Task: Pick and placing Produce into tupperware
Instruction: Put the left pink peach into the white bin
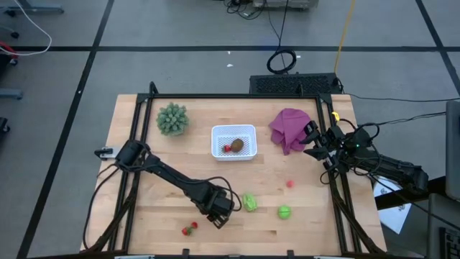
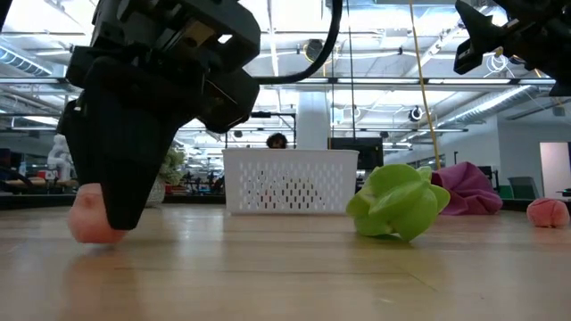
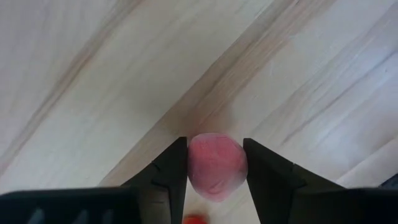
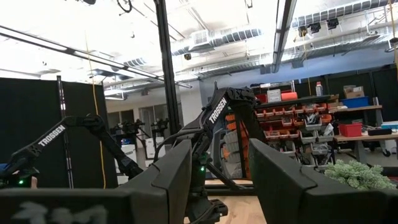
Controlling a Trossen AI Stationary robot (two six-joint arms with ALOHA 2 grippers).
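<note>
Left gripper (image 3: 214, 163) down at the near edge of the table (image 1: 144, 194), fingers (image 3: 168, 171) closed on a pink piece (image 3: 216, 165) — pads pressed to both its sides, the piece just off the wood. In the low view, the same pink piece (image 2: 89, 221) sits between the dark finger tips, just above the tabletop. A speck of red just visible between the finger bases in the left wrist view.

Basket (image 1: 233, 141) near the middle of the table, holding a brown oval (image 1: 238, 145) and a red bit (image 1: 227, 149). Seen level from the low view, white perforated wall (image 2: 290, 181) standing behind the other pieces.

Green piece (image 1: 249, 202) just beside the left gripper's head, toward the right arm; large and leafy in the low view (image 2: 397, 201). Second green piece (image 1: 284, 211) a little further along the same near strip. Small pink bit (image 1: 290, 183) alone between the basket and that green piece; in the low view at the far right edge (image 2: 547, 212). Red pair (image 1: 190, 229) near the front edge, on the other side of the left gripper.

Spiky plant (image 1: 172, 119) at the far left of the table, well apart from the basket. Purple cloth (image 1: 290, 128) crumpled to the basket's right.

Right gripper (image 1: 310, 142) raised off the table beside the cloth — jaws parted a little, with nothing between them in the right wrist view.
</note>
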